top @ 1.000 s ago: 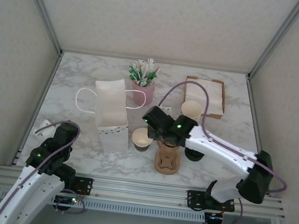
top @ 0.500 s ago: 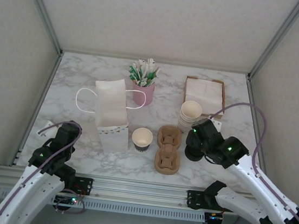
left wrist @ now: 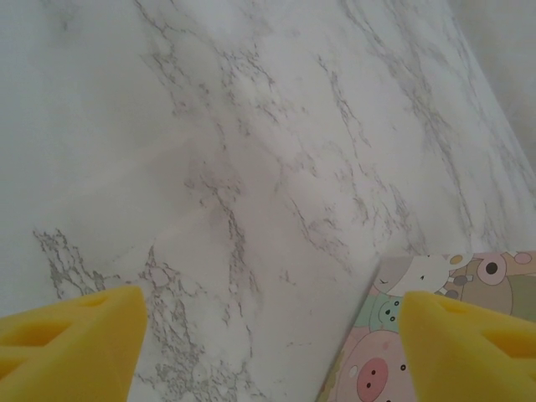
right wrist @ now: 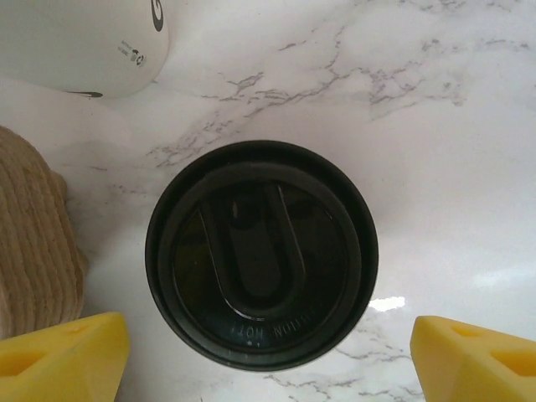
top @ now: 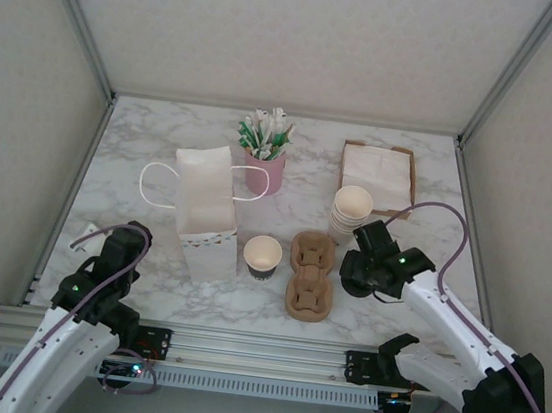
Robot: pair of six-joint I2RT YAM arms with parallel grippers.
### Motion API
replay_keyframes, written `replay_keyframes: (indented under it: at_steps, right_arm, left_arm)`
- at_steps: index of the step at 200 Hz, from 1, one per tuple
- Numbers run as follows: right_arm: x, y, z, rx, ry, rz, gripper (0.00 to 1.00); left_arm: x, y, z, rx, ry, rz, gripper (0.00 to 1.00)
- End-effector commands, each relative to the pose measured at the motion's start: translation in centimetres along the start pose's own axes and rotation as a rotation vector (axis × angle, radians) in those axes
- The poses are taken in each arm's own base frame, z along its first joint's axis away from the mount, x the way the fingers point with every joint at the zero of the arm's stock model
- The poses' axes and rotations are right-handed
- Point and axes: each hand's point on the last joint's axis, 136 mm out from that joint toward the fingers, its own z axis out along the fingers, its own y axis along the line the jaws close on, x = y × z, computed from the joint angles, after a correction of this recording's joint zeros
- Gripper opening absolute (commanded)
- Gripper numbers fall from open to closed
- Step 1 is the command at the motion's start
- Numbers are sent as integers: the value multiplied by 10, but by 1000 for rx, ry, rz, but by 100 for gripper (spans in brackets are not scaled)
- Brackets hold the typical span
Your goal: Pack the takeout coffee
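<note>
A round black lid [right wrist: 261, 255] caps a cup on the marble, and no cup wall shows under it. My right gripper [right wrist: 268, 358] hangs open straight above it, with one yellow fingertip [right wrist: 63, 352] on each side, clear of the rim. From above, that gripper [top: 359, 270] covers most of the lid [top: 354, 288]. A lidless cream cup [top: 262, 255] stands left of the cardboard carriers [top: 310, 276]. The takeout coffee, a capped cup, is below my right gripper. My left gripper [left wrist: 268, 343] is open over bare marble at the near left [top: 122, 246].
A white paper bag [top: 205, 210] lies left of the cup. A stack of cream cups [top: 353, 206] stands just behind the right gripper. Farther back are a napkin tray [top: 379, 174] and a pink cup of packets [top: 266, 150]. A cartoon-printed card [left wrist: 435, 335] lies under the left gripper.
My right arm swung from above the carriers to the right and now hangs over the black lid, its jaws opened wider. The left arm barely moved.
</note>
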Motion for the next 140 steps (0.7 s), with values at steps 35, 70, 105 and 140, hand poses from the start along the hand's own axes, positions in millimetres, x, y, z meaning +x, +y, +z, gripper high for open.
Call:
replay_keyframes:
  at_steps: [35,70,105,140]
  right_arm:
    - [-4,2,16,21,21,-38,85]
    - [-2,1,23,38,35,-49,84]
    - [-3,2,27,44,37,-46,81]
    - [-1,1,30,54,43,-47,80]
  left_arm:
    - [-2,1,-2,3,-9,-118,80]
    - [-1,1,-2,3,-7,-119,80]
    - [-1,1,-2,4,-6,-121,80]
    - [0,1,-1,4,-2,-123,80]
